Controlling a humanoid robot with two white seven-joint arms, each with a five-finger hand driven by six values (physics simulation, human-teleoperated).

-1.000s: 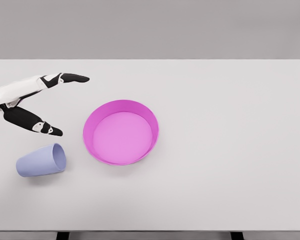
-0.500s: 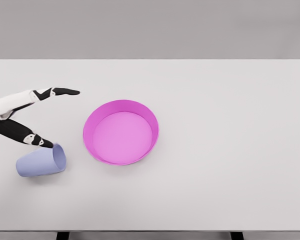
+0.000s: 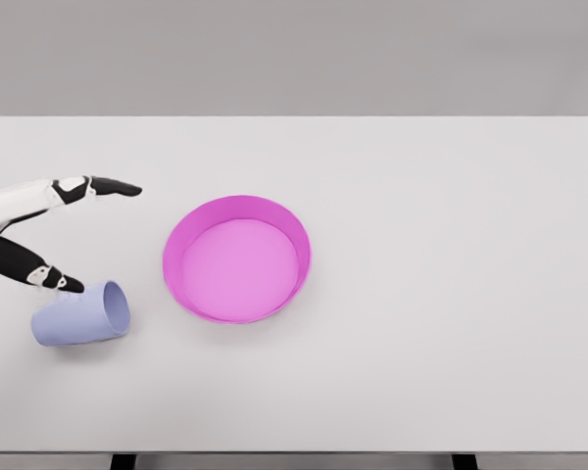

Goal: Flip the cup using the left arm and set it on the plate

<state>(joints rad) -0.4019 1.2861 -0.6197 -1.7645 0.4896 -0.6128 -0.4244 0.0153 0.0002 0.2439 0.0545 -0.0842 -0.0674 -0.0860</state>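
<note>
Starting at the far left, the robot's white-and-black left hand [image 3: 39,230] comes in from the edge with its fingers [image 3: 113,186] spread wide and nothing in them: one long finger points out flat toward the middle of the bench, and the dark lower one, probably the thumb, angles down so its tip sits right at the top edge of the cup. I honestly can't tell whether it's touching or just above, the view's too flat for that. Right under it is the small pale lavender-blue plastic-looking cup [image 3: 80,314], lying on its side on the plain white bench [image 3: 451,294], open mouth facing right toward the plate and closed base pointing left. My guess is it's light and stiff with a smooth wall, so it'll roll or skid away if it gets nudged sideways rather than pinched. I'd take it across the round body near the middle, finger on one side and thumb on the other, not by the thin rim, then rotate it upright. Further right, near but clearly apart from the cup, is the shallow magenta-pink round plate [image 3: 302,257] with a raised wall, nothing in it, so the cup has to clear that lip going in. No right arm showing anywhere.
</note>
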